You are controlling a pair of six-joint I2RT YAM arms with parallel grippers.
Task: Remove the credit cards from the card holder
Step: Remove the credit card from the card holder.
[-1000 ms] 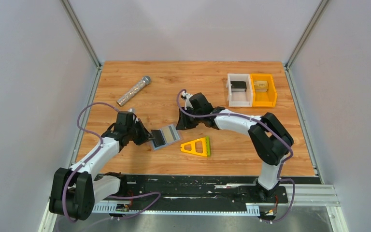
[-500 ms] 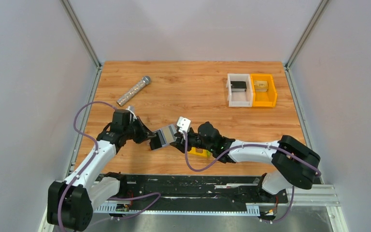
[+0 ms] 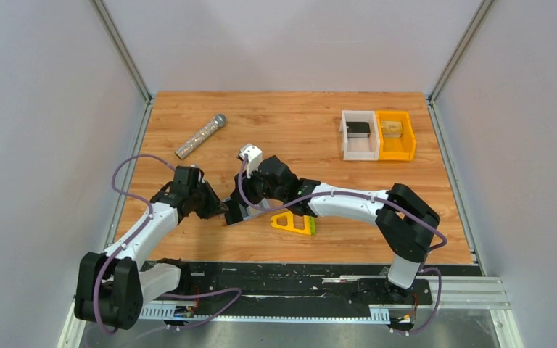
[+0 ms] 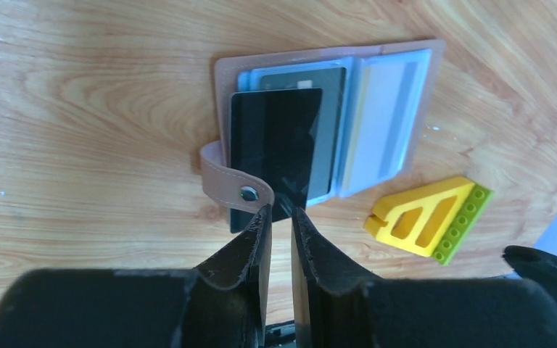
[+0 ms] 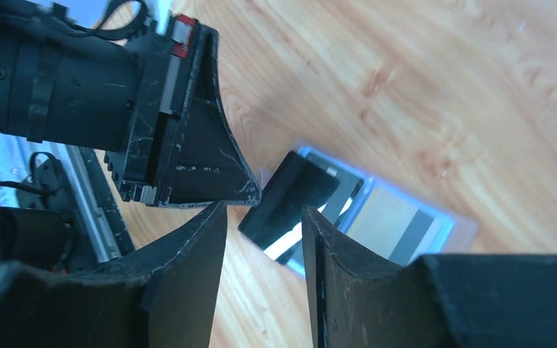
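The left hand (image 4: 281,212), pinched nearly shut, is empty at the edge of a dark credit card (image 4: 275,141) jutting from the open card holder (image 4: 222,94) on the bench (image 4: 80,109); the right hand (image 5: 263,210) hovers above the holder, fingers parted, empty.

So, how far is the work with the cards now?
Done: the card holder lies open. In hand: nothing; the left fingers are by a black card, partly pulled out; the right fingers stand open beside it. Left: other cards sit in slots.
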